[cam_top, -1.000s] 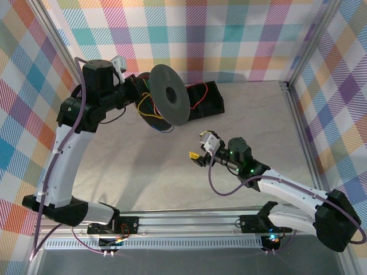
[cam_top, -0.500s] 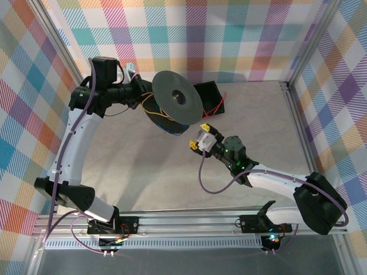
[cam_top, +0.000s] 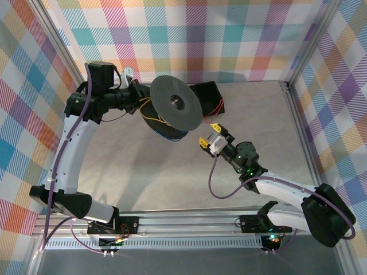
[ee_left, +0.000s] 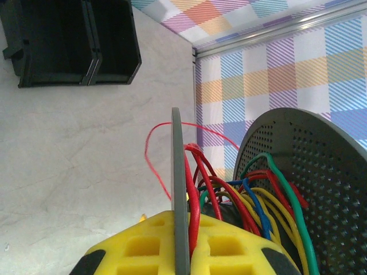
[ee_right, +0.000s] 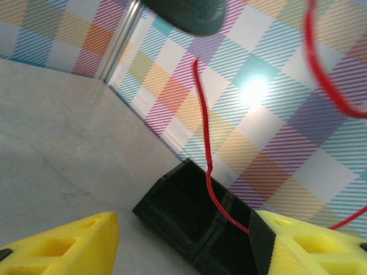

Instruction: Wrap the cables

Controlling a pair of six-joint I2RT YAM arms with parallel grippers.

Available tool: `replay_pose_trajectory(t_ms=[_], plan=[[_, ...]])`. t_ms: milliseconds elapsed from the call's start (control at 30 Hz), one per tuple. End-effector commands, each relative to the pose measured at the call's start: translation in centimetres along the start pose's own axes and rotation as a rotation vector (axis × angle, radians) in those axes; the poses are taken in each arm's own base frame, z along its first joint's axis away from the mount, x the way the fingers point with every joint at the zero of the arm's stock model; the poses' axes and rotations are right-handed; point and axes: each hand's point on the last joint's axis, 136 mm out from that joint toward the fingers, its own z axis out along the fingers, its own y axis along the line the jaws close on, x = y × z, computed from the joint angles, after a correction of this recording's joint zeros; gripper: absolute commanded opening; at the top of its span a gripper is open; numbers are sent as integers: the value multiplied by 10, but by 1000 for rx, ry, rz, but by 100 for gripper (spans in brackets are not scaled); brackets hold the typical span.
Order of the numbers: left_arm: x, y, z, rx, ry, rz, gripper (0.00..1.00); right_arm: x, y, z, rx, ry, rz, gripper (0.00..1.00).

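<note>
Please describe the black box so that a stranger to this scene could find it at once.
Go to the far edge of the table, against the checkered wall. Beside the round grey spool sits the black box. It alone is angular, with two open compartments.

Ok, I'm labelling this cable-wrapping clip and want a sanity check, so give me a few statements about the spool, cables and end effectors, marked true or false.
1. The left end effector is shut on a flange of the spool. True.
2. The right end effector is clamped on a red cable. False: its fingers stand apart, with the red strand hanging between them.
3. A black bin sits on the table beyond the spool. True.
4. The cables wound on the spool are all red. False: red, yellow, green and blue ones show.
</note>
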Motion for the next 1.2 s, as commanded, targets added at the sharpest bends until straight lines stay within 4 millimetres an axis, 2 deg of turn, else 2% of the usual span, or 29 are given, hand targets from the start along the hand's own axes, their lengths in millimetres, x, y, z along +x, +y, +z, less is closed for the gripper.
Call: replay_pose_trajectory(t_ms=[0,233,700,900,1167], plan=[[6,-29,-22,114,-10,21,0,-13,-16,-4,42,-60,14,63],[13,-29,-26,133,-4,16,0,-21,-25,9,24,-78,15,63],[19,-33,-34,151,-5,23,0,-10,-13,39,-47,-71,73,53],[19,-32,-32,153,-3,19,0,-13,-12,48,-60,-86,100,49],[19,-29,-29,153,2,5,0,-22,-9,54,-69,-116,76,49]])
